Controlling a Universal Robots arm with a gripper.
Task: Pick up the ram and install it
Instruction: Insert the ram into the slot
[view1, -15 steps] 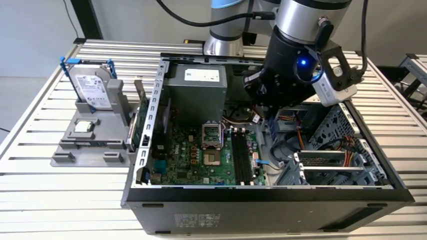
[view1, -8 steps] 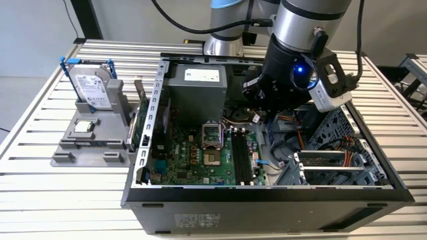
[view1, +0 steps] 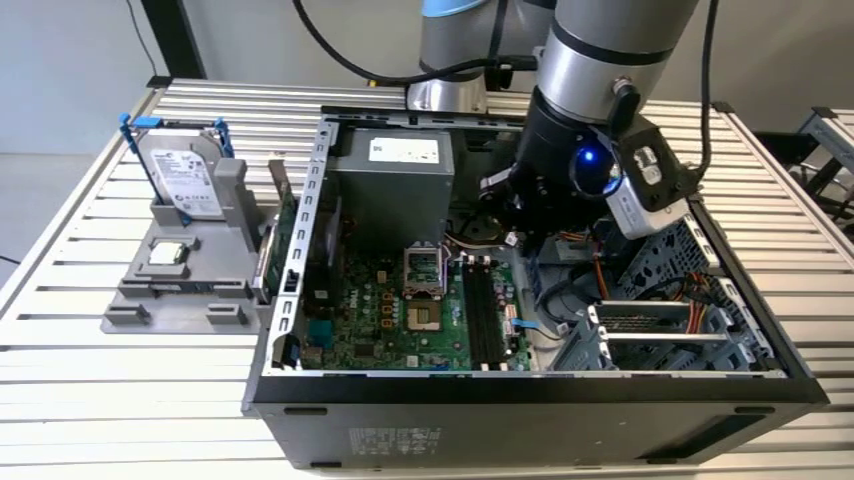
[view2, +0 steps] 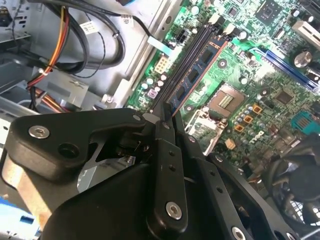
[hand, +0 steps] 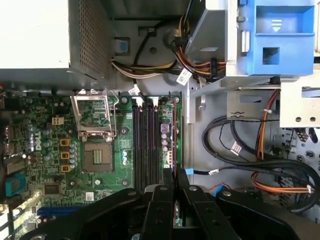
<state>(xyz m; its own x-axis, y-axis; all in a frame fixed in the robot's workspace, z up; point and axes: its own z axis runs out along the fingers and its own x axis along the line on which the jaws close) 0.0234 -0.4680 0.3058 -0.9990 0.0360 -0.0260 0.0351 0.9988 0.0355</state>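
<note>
The ram (view2: 200, 67) is a narrow board with dark chips, and my gripper (view2: 165, 122) is shut on it. It runs lengthwise out from the fingertips, along the black memory slots (view2: 182, 65) of the motherboard. In the first wrist view the ram (hand: 166, 135) lies beside the empty slots (hand: 145, 140), with the gripper (hand: 175, 175) clamped on its middle. I cannot tell whether it touches a slot. In the exterior view the gripper (view1: 514, 228) hangs inside the open computer case, above the far end of the slots (view1: 481, 310).
The CPU socket (view1: 424, 290) lies next to the slots and the power supply (view1: 394, 175) stands behind them. Cables (hand: 235, 150) and a drive cage (view1: 667, 320) fill the case's other side. Outside, a grey fixture (view1: 174, 295) holds a hard drive (view1: 180, 175) and a CPU chip (view1: 167, 253).
</note>
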